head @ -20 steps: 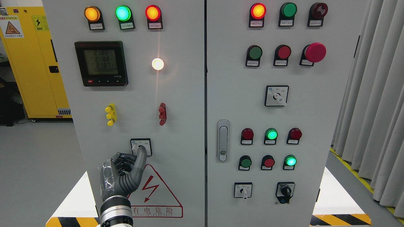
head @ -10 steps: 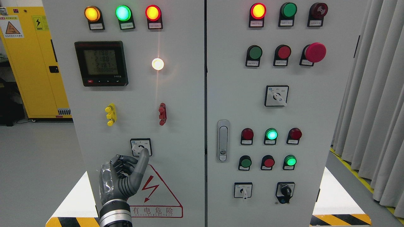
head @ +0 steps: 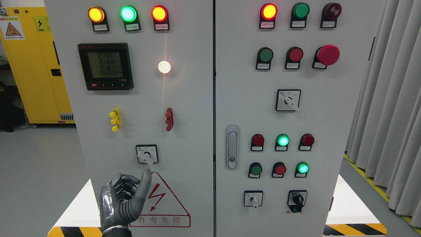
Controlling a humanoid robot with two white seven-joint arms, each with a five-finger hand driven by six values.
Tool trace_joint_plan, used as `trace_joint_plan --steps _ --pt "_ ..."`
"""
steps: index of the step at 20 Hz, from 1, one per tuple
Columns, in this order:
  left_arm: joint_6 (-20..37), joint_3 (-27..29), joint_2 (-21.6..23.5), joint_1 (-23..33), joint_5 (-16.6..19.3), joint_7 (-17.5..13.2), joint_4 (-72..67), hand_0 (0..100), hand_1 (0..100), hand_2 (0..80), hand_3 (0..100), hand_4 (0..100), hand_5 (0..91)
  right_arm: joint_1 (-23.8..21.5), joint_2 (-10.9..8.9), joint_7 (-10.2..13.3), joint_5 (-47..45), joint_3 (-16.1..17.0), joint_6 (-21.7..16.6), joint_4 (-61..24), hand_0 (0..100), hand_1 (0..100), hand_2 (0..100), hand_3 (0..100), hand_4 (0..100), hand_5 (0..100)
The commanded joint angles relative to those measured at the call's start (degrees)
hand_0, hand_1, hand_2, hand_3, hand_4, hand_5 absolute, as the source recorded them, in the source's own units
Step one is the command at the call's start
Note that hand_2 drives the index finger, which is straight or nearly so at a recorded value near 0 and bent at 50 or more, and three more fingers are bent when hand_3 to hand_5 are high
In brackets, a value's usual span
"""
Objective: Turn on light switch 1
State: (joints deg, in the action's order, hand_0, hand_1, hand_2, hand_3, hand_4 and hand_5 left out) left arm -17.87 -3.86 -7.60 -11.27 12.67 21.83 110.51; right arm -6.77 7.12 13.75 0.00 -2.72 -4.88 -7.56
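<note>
The left hand (head: 123, 200) rises from the bottom edge in front of the left door (head: 190, 131). One finger points up; the others are curled in and hold nothing. The raised fingertip (head: 147, 171) sits just below the switch (head: 147, 154), apart from it, over the top of the red warning triangle (head: 164, 204). The switch is low on that door, its white knob seemingly angled down to the right. Above it a white lamp (head: 164, 66) glows.

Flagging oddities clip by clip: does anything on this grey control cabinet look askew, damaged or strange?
Nothing looks damaged. The white rotary selector switch on the left door has its knob angled to the lower right, apart from the grey left hand below it. The round white lamp glares strongly.
</note>
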Motion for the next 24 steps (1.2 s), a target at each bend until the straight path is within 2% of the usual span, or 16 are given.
trace_joint_plan --steps 1,3,6,9,11,13,15,16,17,19,21,22,24 --pt "8.8 3.0 2.1 13.4 -6.1 -0.5 0.0 0 43 69.4 96 96 87.6 0.0 0.0 0.0 -1.7 0.0 0.0 0.0 0 50 4 0 0 0" --pt "14.3 3.2 3.3 20.0 -8.6 -0.6 -1.0 0 43 69.1 97 96 87.5 0.0 0.0 0.0 -1.7 0.0 0.0 0.0 0 50 4 0 0 0" --pt "26.8 4.6 5.7 27.2 -12.7 -1.3 -7.2 0 41 67.0 97 97 83.9 0.0 0.0 0.0 -1.7 0.0 0.0 0.0 0 50 4 0 0 0" --pt "34.7 5.0 7.7 31.0 -15.0 -1.4 -17.1 0 40 65.9 98 96 82.3 0.0 0.0 0.0 -1.7 0.0 0.0 0.0 0 50 4 0 0 0" --pt "39.0 5.0 8.4 32.2 -18.1 -2.0 -26.6 0 40 65.6 98 96 82.4 0.0 0.0 0.0 -1.7 0.0 0.0 0.0 0 50 4 0 0 0" --pt "44.6 4.9 8.6 32.6 -21.9 -3.9 -39.5 0 39 63.2 99 96 80.9 0.0 0.0 0.0 -1.7 0.0 0.0 0.0 0 50 4 0 0 0" --pt "48.3 4.9 8.6 32.6 -23.7 -7.2 -51.7 0 39 59.1 96 94 75.3 0.0 0.0 0.0 -1.7 0.0 0.0 0.0 0 50 4 0 0 0" --pt "49.8 5.0 8.5 32.6 -24.4 -9.1 -57.3 0 39 52.3 92 92 69.7 0.0 0.0 0.0 -1.7 0.0 0.0 0.0 0 50 4 0 0 0" --pt "50.9 5.0 8.5 32.6 -24.9 -10.7 -62.3 0 39 45.9 81 83 62.6 0.0 0.0 0.0 -1.7 0.0 0.0 0.0 0 50 4 0 0 0" --pt "51.4 4.8 8.4 32.6 -25.0 -14.0 -71.2 0 38 37.4 71 74 51.0 0.0 0.0 0.0 -1.7 0.0 0.0 0.0 0 50 4 0 0 0" --pt "51.1 4.8 8.0 32.2 -25.1 -18.7 -79.7 0 38 27.9 58 62 34.6 0.0 0.0 0.0 -1.7 0.0 0.0 0.0 0 50 4 0 0 0" --pt "50.8 4.8 7.8 31.8 -25.2 -21.7 -83.5 0 38 26.2 56 59 31.0 0.0 0.0 0.0 -1.7 0.0 0.0 0.0 0 50 4 0 0 0" --pt "49.6 4.7 7.9 30.5 -25.1 -26.1 -89.3 0 38 15.8 41 37 0.7 0.0 0.0 0.0 -1.7 0.0 0.0 0.0 0 50 4 0 0 0"
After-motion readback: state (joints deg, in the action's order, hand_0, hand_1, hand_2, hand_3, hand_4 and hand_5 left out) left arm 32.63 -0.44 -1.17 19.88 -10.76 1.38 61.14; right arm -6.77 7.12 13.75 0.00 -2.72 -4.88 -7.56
